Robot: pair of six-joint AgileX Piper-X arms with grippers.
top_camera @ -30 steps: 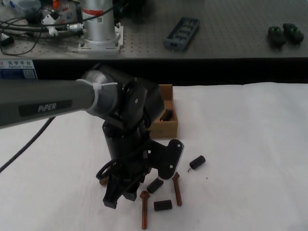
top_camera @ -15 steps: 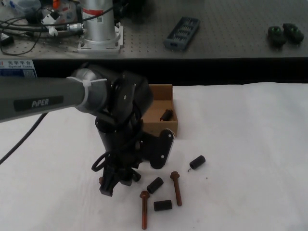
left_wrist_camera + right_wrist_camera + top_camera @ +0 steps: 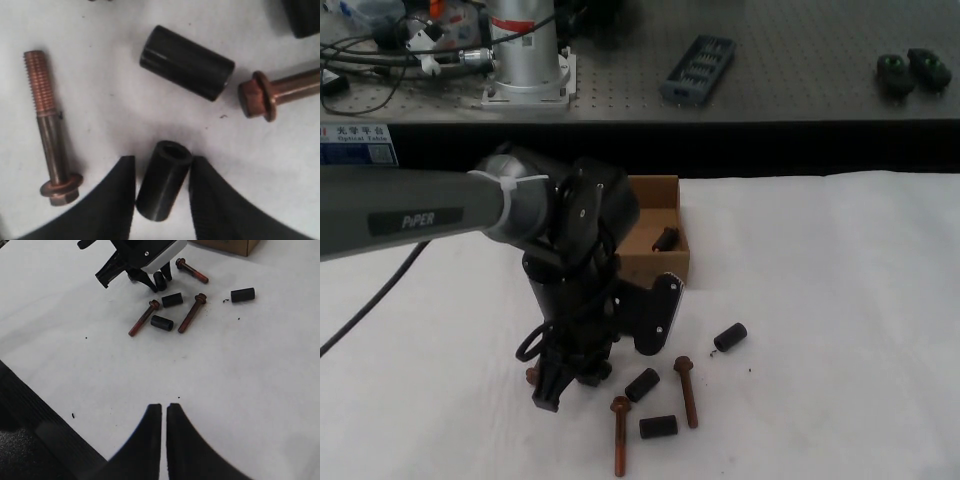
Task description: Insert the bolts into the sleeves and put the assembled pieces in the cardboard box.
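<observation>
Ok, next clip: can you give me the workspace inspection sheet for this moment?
Surface: white cloth, spread flat.
Job's things: four sleeves and four bolts loose on the cloth; cardboard box holds one dark piece.
Clutter: a few dark specks.
Grippers: left gripper low, straddling one sleeve, grip unclear; right gripper shut, empty, above bare cloth.
Cables: black cable crosses the cloth below the left arm; tangle on the rear bench.
Surroundings: rear bench carries a metal post, ribbed tray, two dark parts.

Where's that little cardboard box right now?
In the high view, the cardboard box sits on the white cloth, on the far side of the left arm, beyond the scattered bolts and sleeves.
</observation>
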